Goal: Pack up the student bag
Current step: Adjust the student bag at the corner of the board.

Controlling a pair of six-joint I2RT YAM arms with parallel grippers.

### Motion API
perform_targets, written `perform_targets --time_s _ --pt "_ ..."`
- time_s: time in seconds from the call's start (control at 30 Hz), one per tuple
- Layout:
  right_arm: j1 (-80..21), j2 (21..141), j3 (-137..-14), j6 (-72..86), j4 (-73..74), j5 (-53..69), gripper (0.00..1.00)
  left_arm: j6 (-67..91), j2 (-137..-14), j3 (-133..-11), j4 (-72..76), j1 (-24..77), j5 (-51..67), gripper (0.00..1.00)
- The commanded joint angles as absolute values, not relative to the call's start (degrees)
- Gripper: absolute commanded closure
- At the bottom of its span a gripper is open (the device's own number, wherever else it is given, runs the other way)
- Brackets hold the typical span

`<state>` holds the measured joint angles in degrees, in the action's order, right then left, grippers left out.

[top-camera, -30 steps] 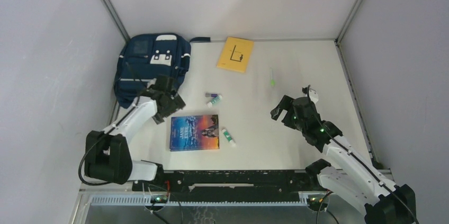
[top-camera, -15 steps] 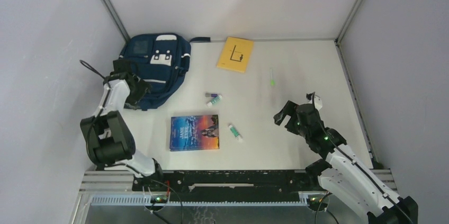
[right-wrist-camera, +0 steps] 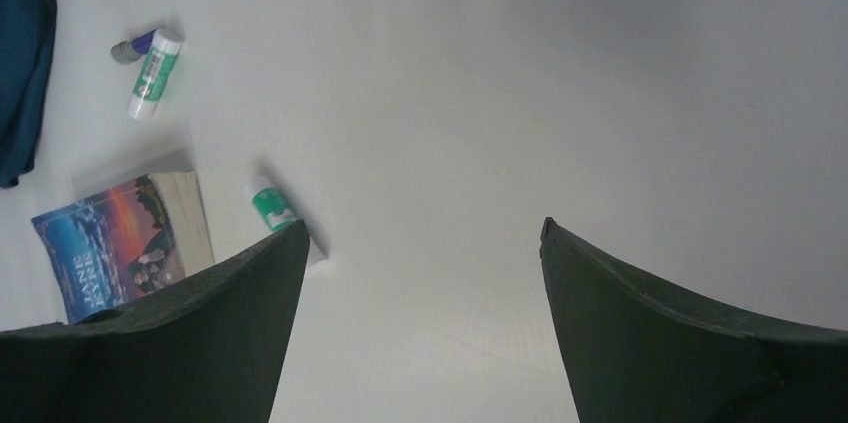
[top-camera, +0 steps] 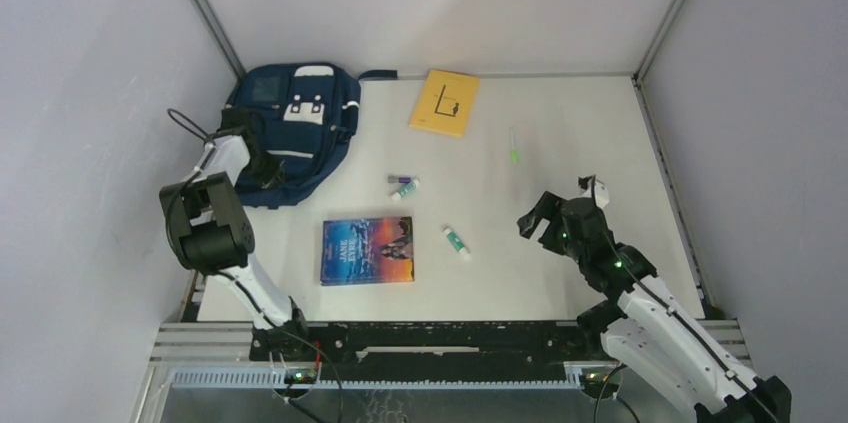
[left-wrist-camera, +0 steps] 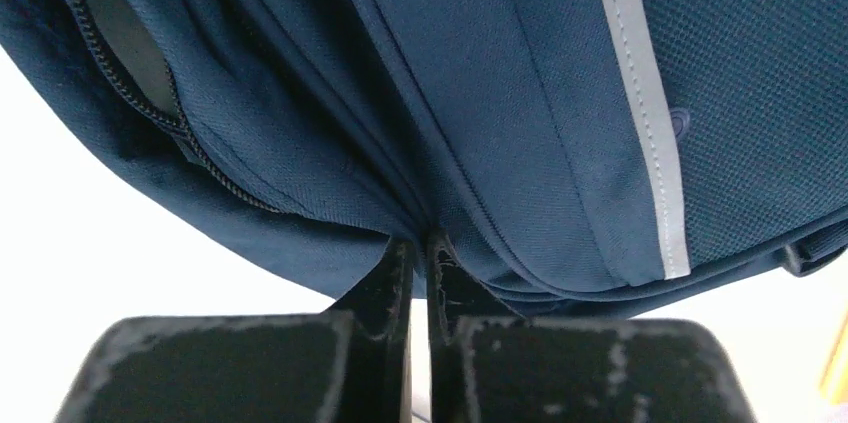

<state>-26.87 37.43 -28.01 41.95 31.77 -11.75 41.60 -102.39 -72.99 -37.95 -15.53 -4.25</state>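
Bag: the backpack (top-camera: 300,118) is lying flat in the far left corner of the table (top-camera: 570,123), patches facing up, its long axis running far to near with the near end leaning a little left.
Left hand: the left gripper (top-camera: 262,169) is sitting at the bag's near-left edge. In the wrist view its fingers (left-wrist-camera: 398,261) are pressing almost together on a fold of blue fabric, just beside the pale stripe (left-wrist-camera: 640,113).
Doubt: a zipper pull may be lying inside that fold, but I cannot tell.
Opening: the zipper (left-wrist-camera: 150,113) is running along the bag's edge just left of the pinched fold, with a strip of grey lining showing beside it.
Right hand: the right gripper (top-camera: 537,219) is hanging over the near right part of the table, jaws spread wide and carrying nothing.
Nearer arm: the left one is touching the bag; the right one is well apart from it.
Between them: a book (top-camera: 367,250) and a glue stick (top-camera: 456,241) are lying in the middle of the table, the stick nearer the right gripper.
Next move: probably the left gripper is meant to be lifting the flap away from the table, while the right is reaching left for the stick.
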Motion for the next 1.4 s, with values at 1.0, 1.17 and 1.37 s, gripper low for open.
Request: perform_targets --time_s 1.0,1.17,1.37 --pt "-44.3 93.8 -52.9 23.2 21.5 -12.8 0.66 31.6 -86.2 -84.0 -39.7 2.6 15.5 1.00" --pt "-44.4 93.6 -52.9 26.8 23.1 -13.9 0.72 28.6 -85.6 -87.2 -36.6 2.7 21.5 1.00" --pt "-45.0 94.1 -52.9 36.1 23.9 -12.2 0.66 30.4 -87.7 -90.6 -33.8 2.6 21.2 1.00"
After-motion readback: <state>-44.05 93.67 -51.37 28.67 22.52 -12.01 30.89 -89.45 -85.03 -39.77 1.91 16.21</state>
